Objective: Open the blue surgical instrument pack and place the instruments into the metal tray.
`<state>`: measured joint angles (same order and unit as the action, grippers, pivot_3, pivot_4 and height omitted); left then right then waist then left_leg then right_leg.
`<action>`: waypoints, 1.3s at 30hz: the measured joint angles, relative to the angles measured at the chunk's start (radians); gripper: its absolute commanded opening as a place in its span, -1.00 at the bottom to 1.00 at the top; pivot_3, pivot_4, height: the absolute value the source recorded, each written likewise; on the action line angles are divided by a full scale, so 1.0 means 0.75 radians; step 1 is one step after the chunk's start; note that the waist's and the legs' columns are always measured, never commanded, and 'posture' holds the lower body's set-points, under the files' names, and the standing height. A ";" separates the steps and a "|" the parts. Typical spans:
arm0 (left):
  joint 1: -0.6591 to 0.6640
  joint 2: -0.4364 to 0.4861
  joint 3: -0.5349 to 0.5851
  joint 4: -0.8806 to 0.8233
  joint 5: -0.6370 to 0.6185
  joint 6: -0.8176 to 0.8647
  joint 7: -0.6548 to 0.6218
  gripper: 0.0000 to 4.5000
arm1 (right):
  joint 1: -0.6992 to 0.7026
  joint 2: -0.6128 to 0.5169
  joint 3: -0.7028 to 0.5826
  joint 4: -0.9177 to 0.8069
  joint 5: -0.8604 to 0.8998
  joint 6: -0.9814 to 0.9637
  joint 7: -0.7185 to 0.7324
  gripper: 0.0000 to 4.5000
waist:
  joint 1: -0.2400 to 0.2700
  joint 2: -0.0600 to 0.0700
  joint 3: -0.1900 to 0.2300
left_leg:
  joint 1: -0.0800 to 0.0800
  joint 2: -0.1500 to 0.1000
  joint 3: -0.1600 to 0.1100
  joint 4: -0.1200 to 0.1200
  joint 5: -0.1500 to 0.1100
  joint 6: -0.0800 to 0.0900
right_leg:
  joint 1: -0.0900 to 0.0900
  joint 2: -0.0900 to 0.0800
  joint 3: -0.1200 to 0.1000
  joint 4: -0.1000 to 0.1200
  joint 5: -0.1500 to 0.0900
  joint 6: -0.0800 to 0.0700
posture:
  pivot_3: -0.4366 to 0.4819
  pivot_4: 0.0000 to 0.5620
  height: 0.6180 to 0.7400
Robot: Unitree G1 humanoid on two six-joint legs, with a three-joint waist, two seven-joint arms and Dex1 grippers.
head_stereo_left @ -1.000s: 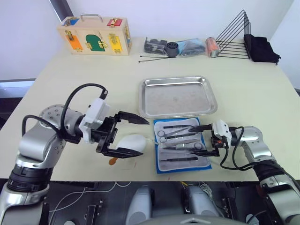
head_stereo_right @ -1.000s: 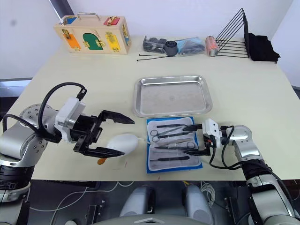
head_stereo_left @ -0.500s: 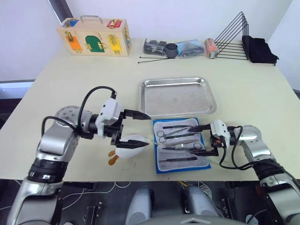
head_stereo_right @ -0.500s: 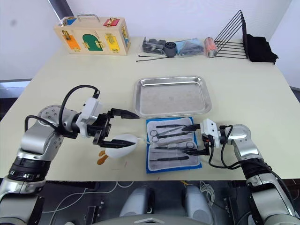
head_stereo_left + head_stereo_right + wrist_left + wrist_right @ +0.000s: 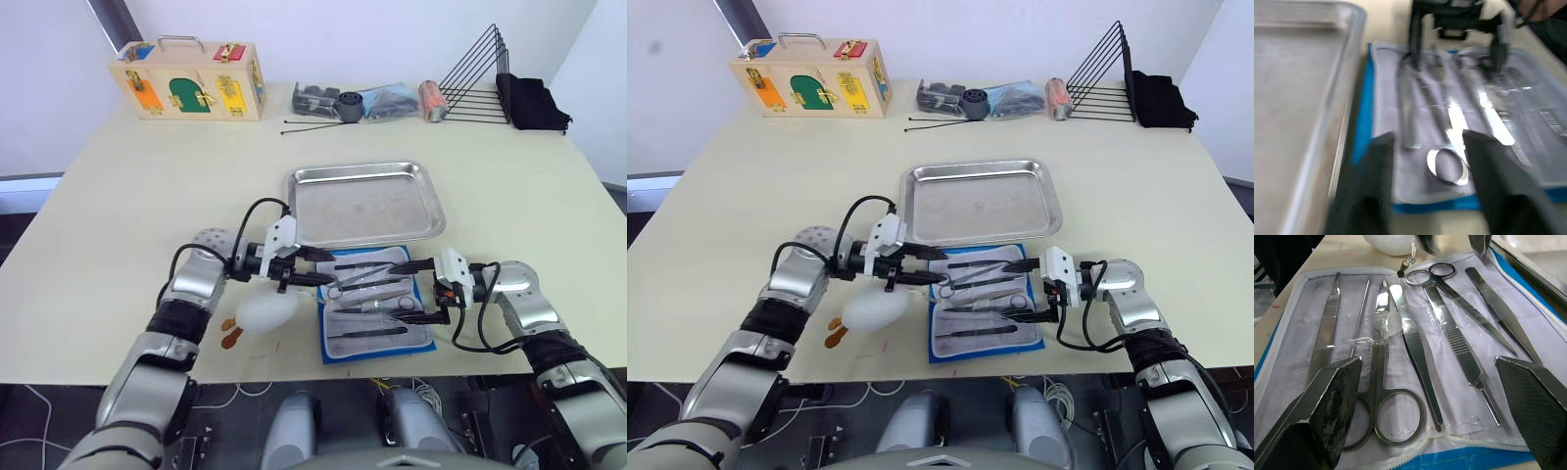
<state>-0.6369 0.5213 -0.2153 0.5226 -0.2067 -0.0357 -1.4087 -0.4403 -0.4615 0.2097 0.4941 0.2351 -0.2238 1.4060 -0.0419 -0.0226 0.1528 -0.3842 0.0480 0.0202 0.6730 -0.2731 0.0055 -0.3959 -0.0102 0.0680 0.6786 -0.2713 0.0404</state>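
The blue surgical instrument pack (image 5: 375, 305) lies open on the table, its grey lining up, just in front of the metal tray (image 5: 362, 201). Several instruments (image 5: 1415, 347) lie in it under clear strips: scissors (image 5: 1385, 399), forceps and tweezers. My left gripper (image 5: 323, 269) reaches in at the pack's left edge. Its fingers (image 5: 1376, 186) stand a little apart on either side of a scissors ring (image 5: 1447, 167), not touching it. My right gripper (image 5: 419, 291) is wide open over the pack's right edge, its fingers (image 5: 1332, 401) holding nothing. The tray has nothing in it.
A white rounded object (image 5: 266, 311) and a small orange piece (image 5: 230, 333) lie left of the pack. Along the far edge stand a wooden lock box (image 5: 191, 80), a bag of dark parts (image 5: 377, 101), two thin black rods (image 5: 313, 125), a wire rack (image 5: 480, 83) and black cloth (image 5: 534, 103).
My left arm has swung right, past the white object, to the pack's left edge, and its fingers have drawn much closer together. The right gripper has stayed in place.
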 measured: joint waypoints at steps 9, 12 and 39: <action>-0.040 -0.051 -0.003 0.134 0.077 -0.104 0.025 -0.76 | 0.018 0.003 -0.006 -0.016 0.001 -0.001 -0.018 1.00 | -0.002 -0.001 -0.001 | 0.001 0.000 0.000 -0.001 0.000 0.000 | 0.000 0.000 0.001 0.000 0.000 0.000 | -0.05 -0.47 1.00; -0.039 -0.059 -0.002 0.134 0.078 -0.105 0.019 -0.76 | 0.020 0.005 -0.007 -0.012 0.004 -0.012 -0.017 1.00 | -0.002 -0.001 -0.001 | 0.001 0.000 0.000 -0.001 0.000 0.000 | 0.000 0.000 0.001 0.000 0.000 0.000 | -0.05 -0.47 1.00; -0.038 -0.059 -0.030 0.059 0.144 0.032 0.039 -0.76 | -0.007 0.020 -0.014 0.044 0.006 -0.029 0.026 1.00 | -0.001 -0.001 -0.001 | 0.002 0.000 0.000 -0.002 0.000 0.000 | 0.002 0.000 0.001 -0.001 0.000 0.000 | -0.05 -0.47 1.00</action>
<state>-0.6653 0.4768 -0.2375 0.5670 -0.0990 -0.0117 -1.3793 -0.4456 -0.4463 0.1991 0.5272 0.2398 -0.2454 1.4259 -0.0423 -0.0231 0.1521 -0.3825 0.0480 0.0203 0.6716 -0.2731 0.0056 -0.3944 -0.0101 0.0686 0.6782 -0.2714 0.0404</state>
